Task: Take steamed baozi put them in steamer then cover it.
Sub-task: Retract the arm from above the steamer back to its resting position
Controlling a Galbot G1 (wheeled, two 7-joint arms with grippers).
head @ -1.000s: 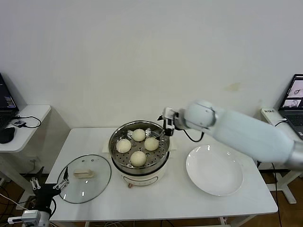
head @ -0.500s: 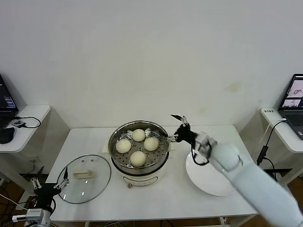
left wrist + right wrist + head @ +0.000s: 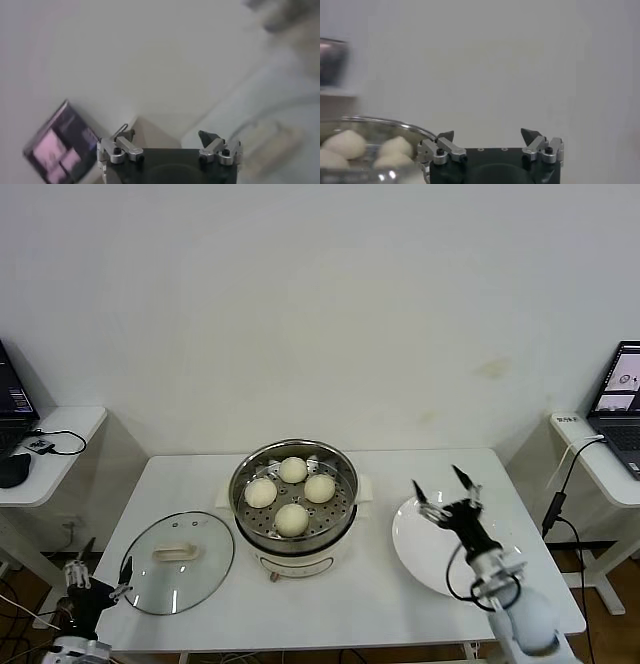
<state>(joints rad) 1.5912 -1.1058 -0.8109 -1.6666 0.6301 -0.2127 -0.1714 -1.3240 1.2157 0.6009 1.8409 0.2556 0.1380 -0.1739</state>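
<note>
Several cream-white baozi sit on the perforated tray inside the shiny steel steamer at the table's middle; they also show in the right wrist view. The clear glass cover with its cream bar handle lies flat on the table, left of the steamer. My right gripper is open and empty, fingers up, above the white plate to the right of the steamer. My left gripper is open and empty, low at the table's front left corner, beside the cover's rim.
The flat white plate holds nothing. A side table with a laptop stands at the far left, another laptop at the far right. A white wall rises behind the table.
My right arm has drawn back from the steamer's right rim, rightward and toward me, and now sits high over the plate. My left gripper has sunk a little lower at the front left corner.
</note>
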